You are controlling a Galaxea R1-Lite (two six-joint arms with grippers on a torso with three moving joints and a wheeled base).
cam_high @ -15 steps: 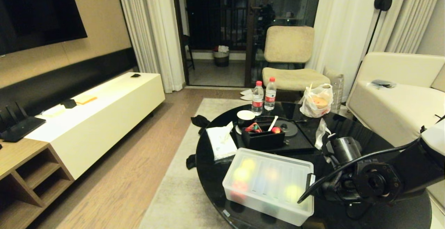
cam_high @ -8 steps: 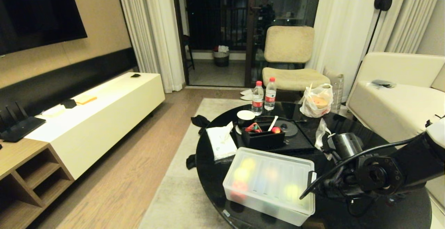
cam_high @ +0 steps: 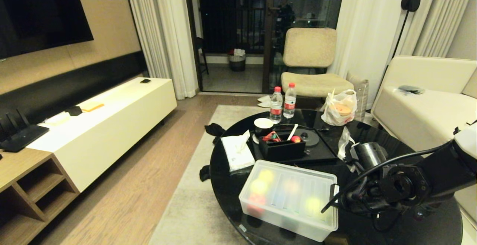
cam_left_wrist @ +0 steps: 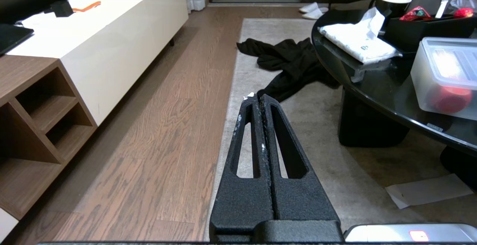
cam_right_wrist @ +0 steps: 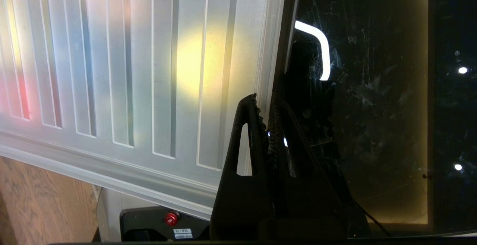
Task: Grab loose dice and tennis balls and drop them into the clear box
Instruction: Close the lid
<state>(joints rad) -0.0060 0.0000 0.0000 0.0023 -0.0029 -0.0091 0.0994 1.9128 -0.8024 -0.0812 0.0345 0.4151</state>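
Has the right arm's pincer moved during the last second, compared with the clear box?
Barely. The right pincer has stayed in nearly the same place by the clear box; its wrist still sits beside the box's right end, fingers shut by the lid edge.

Contents of lidded clear box (cam_high: 288, 200): blurry colour blobs, maybe tennis balls.

black organiser box (cam_high: 282, 149), tissue pack (cam_high: 237, 155), water bottles (cam_high: 276, 105)
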